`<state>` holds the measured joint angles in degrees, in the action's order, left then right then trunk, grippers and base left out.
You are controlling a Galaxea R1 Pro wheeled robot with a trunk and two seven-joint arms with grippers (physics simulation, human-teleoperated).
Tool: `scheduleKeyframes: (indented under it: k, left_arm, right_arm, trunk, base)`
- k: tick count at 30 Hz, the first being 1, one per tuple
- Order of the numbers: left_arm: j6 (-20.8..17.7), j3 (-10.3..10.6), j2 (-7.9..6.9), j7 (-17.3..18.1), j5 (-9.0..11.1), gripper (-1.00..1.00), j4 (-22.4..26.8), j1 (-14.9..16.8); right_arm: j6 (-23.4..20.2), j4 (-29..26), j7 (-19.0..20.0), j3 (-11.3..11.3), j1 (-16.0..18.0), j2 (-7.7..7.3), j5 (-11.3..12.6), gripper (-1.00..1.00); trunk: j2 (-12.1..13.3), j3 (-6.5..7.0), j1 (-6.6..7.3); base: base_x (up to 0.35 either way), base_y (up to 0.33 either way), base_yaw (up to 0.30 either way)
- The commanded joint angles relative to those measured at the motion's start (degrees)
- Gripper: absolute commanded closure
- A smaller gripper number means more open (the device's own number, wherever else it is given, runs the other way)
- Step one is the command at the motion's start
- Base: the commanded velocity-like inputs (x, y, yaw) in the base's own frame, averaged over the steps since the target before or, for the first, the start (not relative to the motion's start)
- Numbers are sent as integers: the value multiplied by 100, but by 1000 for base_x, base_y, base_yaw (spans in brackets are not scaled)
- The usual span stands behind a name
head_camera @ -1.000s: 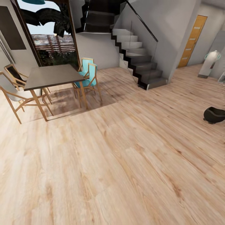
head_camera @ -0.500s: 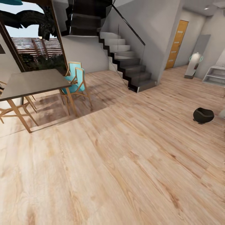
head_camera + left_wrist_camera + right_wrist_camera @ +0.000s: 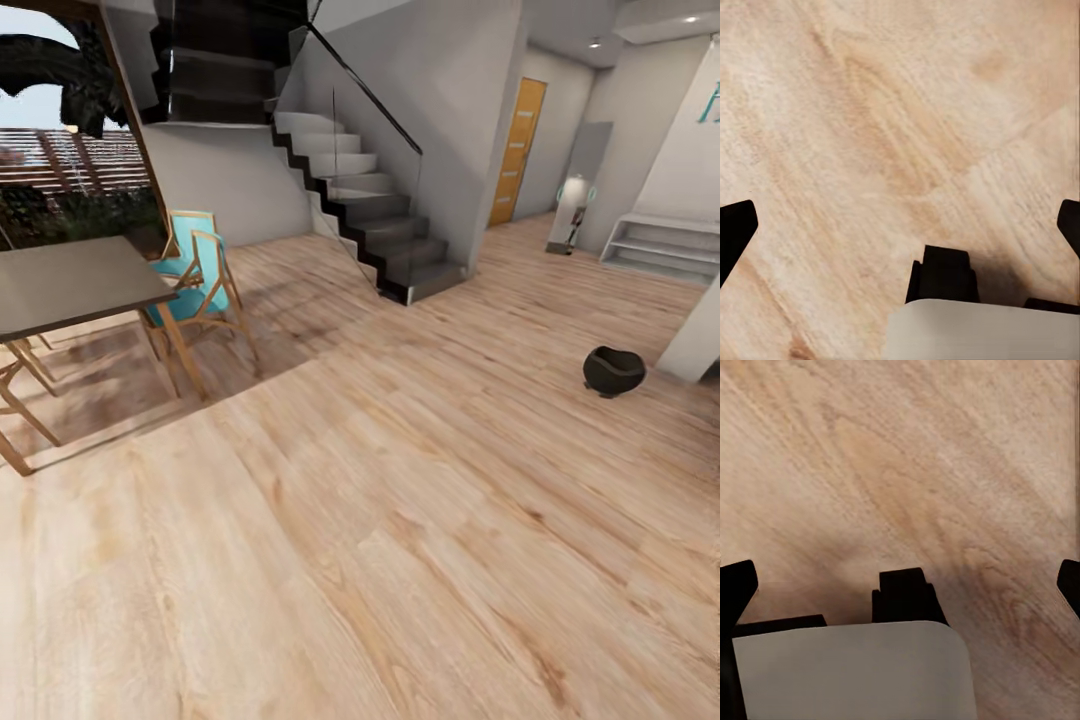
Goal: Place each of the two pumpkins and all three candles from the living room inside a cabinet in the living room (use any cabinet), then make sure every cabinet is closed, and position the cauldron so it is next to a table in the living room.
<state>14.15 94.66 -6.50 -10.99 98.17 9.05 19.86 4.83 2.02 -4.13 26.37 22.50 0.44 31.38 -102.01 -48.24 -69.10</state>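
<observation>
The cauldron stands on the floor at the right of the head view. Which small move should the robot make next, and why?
Probably turn the base a little further right and roll toward the cauldron. It sits alone on the plank floor, far off to the right. Both grippers, left and right, are open with only floor between the fingers.

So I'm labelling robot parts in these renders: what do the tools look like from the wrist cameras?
Each tool shows two black fingertips at the picture's edges, the left tool and the right tool alike. Between them sit a blocky black part and a pale grey-white rounded housing. No cables or markings are visible.
</observation>
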Motion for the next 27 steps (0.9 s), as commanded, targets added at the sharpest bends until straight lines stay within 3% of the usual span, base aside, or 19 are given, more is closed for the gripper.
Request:
scheduleKeyframes:
  k: [1,16,27]
  left_arm:
    - [0,0,0,0,0,-100,0,0]
    - [0,0,0,2,0,-100,1,0]
    - [0,0,0,0,0,-100,1,0]
  right_arm:
    - [0,0,0,0,0,0,0,-100]
    - [-7,-12,0,0,0,7,0,-100]
    - [-9,-12,0,0,0,0,0,-100]
  trunk:
    - [0,8,0]
    - [0,55,0]
    - [0,55,0]
  base:
    - [335,0,-207]
    - [335,0,-119]
    - [335,0,-259]
